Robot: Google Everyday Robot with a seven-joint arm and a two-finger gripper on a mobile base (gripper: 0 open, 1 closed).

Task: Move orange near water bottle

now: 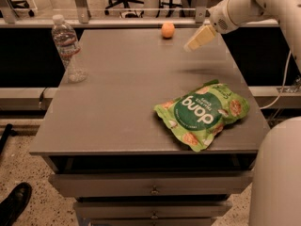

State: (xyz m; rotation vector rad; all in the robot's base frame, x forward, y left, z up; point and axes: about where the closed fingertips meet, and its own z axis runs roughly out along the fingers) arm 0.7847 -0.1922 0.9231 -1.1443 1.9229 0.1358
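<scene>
The orange (168, 30) sits at the far edge of the grey table (122, 98), right of its middle. The water bottle (68, 48) stands upright at the left edge, about halfway back, clear with a white cap and a white-and-red label. My gripper (196, 39) hangs above the table's far right part, a little right of the orange and nearer to me, apart from it. It holds nothing that I can see. The orange and the bottle are far apart.
A green snack bag (203, 113) lies on the near right of the table. Drawers (153, 189) are under the table front. A dark shoe (14, 202) is on the floor at the lower left. Part of the robot's body (277, 173) fills the lower right.
</scene>
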